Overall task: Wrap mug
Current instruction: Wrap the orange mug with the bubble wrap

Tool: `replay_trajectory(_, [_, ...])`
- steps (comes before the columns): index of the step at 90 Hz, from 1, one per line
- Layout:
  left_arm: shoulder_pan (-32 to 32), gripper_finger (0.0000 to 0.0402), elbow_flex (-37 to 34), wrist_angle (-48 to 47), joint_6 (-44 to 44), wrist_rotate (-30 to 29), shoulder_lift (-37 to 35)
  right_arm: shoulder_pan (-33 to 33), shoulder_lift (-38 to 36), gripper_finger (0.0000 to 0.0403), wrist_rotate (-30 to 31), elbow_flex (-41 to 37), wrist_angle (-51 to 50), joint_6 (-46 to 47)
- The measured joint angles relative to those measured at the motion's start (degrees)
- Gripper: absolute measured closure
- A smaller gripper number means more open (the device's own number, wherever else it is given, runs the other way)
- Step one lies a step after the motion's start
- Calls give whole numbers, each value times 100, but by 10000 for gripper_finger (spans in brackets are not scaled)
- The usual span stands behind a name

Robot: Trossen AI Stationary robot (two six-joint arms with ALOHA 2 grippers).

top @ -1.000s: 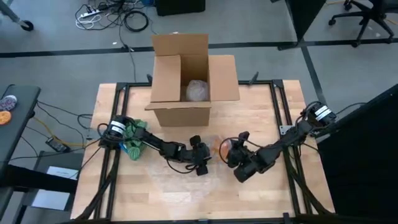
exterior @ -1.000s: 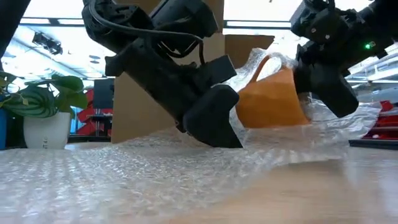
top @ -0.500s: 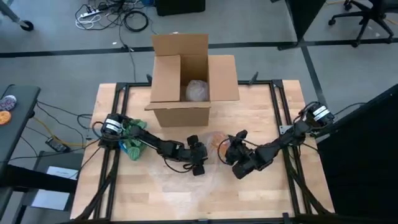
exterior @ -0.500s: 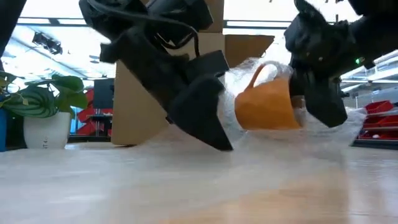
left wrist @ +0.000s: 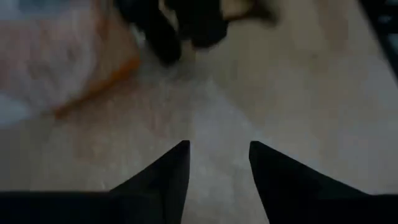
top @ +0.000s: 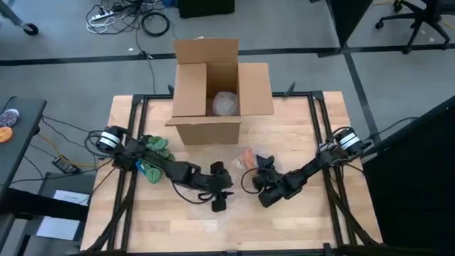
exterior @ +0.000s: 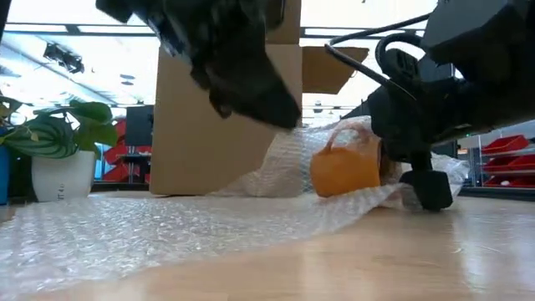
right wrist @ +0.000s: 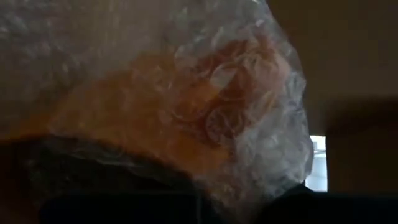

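Observation:
An orange mug (exterior: 344,171) lies on its side, handle up, on a sheet of clear bubble wrap (exterior: 167,230) spread over the table's middle. A fold of the wrap drapes over the mug (right wrist: 155,112). My right gripper (top: 257,169) is at the mug's right end, shut on it through the wrap. My left gripper (left wrist: 219,155) hovers open above the wrap, just left of and nearer than the mug (top: 246,157), with nothing between its fingers. My right gripper holds the mug at its right-hand end (exterior: 380,163), through the bubble wrap, coming nearly level from the table's right. Wrap and gripper body hide where the fingers sit. The mug rests on the wrap, and one fingertip (exterior: 430,196) touches the sheet.
An open cardboard box (top: 213,92) stands at the far middle with a wrapped bundle (top: 226,103) inside. A green thing (top: 151,158) lies under the left arm. Bare wood shows near the front edge and at the right.
My right gripper has carried the mug, first tilted and lifted, toward the table's left and down until it lies on the wrap. My left gripper has risen off the sheet and drawn back toward the near edge. The raised wrap is still bunched around the mug.

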Motion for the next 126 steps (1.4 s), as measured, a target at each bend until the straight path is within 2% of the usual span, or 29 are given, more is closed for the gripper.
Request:
replay_trajectory(12, [-58,250,7,285,391,-377,4,-7,-195,386,-28,-22,140,107])
replay_trajectory(27, [-36,250,-147,265,218,-604,357,8,-675,392,-204,-20,737,129])
replay_trajectory(36, [-45,250,-291,252,-135,-602,668,-15,-872,392,-228,-25,738,119])
replay_trajectory(52, [-99,250,-382,454,-785,-257,1141,-158,-987,393,-330,-21,767,95])
replay_trajectory(69, [-249,250,-407,1011,-751,-291,1265,-429,-862,394,-596,-26,973,337])
replay_trajectory(77, [-288,250,-409,1279,-555,-190,1290,-528,-825,394,-943,-24,1182,631])
replay_trajectory(85, [-296,250,-407,1231,-517,-151,1290,-565,-847,394,-1288,-17,1248,845])
replay_trajectory(98, [-345,250,-402,1096,-666,-141,1279,-475,-958,394,-1378,222,1237,862])
replay_trajectory(113, [-463,250,-399,931,-694,-151,1275,-450,-1034,394,-2010,566,1018,1135])
replay_trajectory(126, [-591,250,-398,774,-819,-178,1269,-570,-1045,394,-1985,643,975,1455])
